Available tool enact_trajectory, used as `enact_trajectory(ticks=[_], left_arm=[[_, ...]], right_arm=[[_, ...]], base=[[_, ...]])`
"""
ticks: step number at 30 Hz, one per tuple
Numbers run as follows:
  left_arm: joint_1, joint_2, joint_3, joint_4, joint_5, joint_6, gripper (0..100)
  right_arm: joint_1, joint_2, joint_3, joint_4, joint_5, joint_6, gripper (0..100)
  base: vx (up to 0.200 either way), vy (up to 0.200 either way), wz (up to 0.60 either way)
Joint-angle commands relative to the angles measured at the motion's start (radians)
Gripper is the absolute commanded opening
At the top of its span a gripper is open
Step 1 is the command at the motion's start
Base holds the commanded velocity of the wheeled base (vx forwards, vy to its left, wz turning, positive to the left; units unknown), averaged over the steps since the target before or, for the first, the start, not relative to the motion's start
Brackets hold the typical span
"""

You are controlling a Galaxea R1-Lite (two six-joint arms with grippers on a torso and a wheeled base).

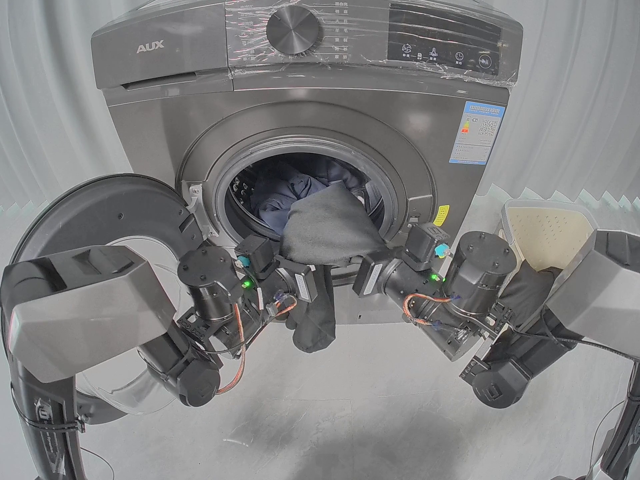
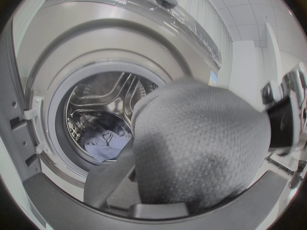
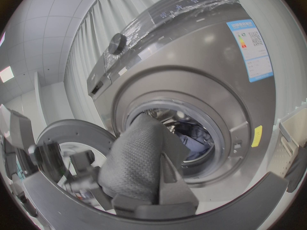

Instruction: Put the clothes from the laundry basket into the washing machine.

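Left gripper [image 1: 308,287] is at the lower-left rim of the washing machine [image 1: 167,121] opening. It looks clamped on the dark grey garment [image 1: 327,228], but cloth bulges over its fingers [image 2: 160,210] in the wrist view, so not fully sure. Right gripper [image 1: 365,269] is at the lower-right rim of the same opening, pinched onto the garment's other side. Both grippers point in at each other with the garment between them. Garment's upper part leans into the drum [image 2: 105,90] mouth and covers its lower half. Its middle lies across the bottom rim, and a loose end hangs down outside, just beside the left gripper, clear of the floor [image 1: 373,395]. Blue clothes [image 1: 280,198] lie in the drum behind the garment, towards the left side. Door [image 1: 87,215] stands fully open at the machine's left edge, behind the left arm. Laundry basket [image 1: 547,231], cream, stands by the machine's right corner, behind the right arm. Dark cloth [image 1: 527,288] drapes over the basket's front rim.
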Motion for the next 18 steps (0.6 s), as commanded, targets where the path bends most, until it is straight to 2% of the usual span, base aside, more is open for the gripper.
enact_trajectory(ticks=[1,11,12,16,18], left_arm=[[-0.002,-0.091,0.04,-0.001,0.002,-0.008,0],[-0.017,-0.177,0.103,-0.001,0.0,-0.009,0],[-0.017,-0.188,0.11,-0.001,0.0,-0.009,0],[-0.017,-0.22,0.138,-0.001,-0.001,-0.009,0],[-0.026,-0.26,0.189,-0.001,-0.004,-0.008,0]], right_arm=[[-0.019,0.004,0.063,-0.003,0.002,0.0,0],[0.004,0.004,0.094,-0.016,0.011,-0.002,0],[0.007,0.004,0.091,-0.018,0.014,0.0,100],[0.03,0.0,0.099,-0.024,0.016,-0.002,100],[0.061,-0.036,0.178,-0.024,0.036,-0.019,100]], base=[[0.0,0.0,0.0],[0.0,0.0,0.0],[0.0,0.0,0.0],[0.0,0.0,0.0],[0.0,0.0,0.0]])
